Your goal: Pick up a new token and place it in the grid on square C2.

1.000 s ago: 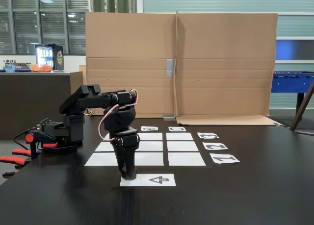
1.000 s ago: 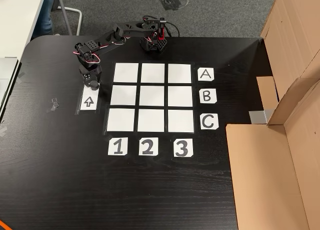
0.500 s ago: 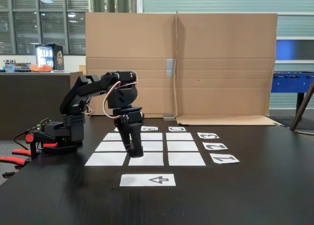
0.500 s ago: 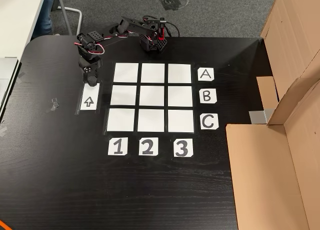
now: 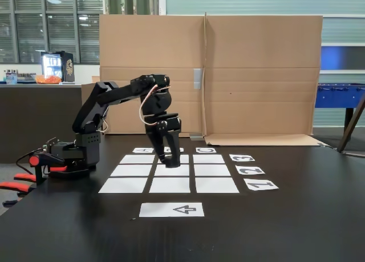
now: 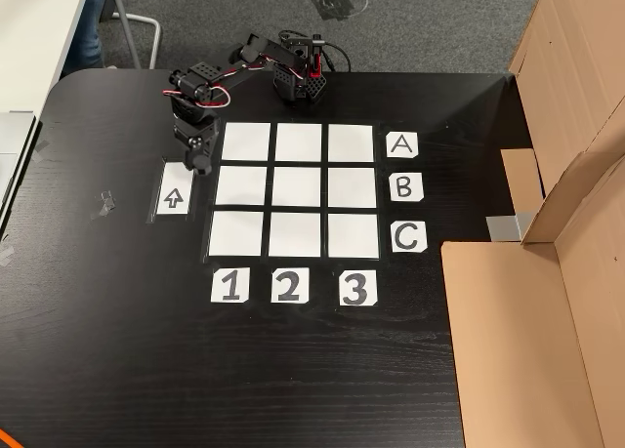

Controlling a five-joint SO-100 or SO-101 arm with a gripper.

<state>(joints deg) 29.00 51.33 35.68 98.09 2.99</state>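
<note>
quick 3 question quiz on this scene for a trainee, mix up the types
1. True or false: the arrow sheet lies inside the grid.
2. In the fixed view from above, the gripper is: a) over the square beside label C and above label 3, b) at the grid's edge next to the arrow sheet, c) over the cardboard.
3. Is square C2 bare or covered?

Key: 1 false, it lies beside the grid. 2 b. 3 bare.
</note>
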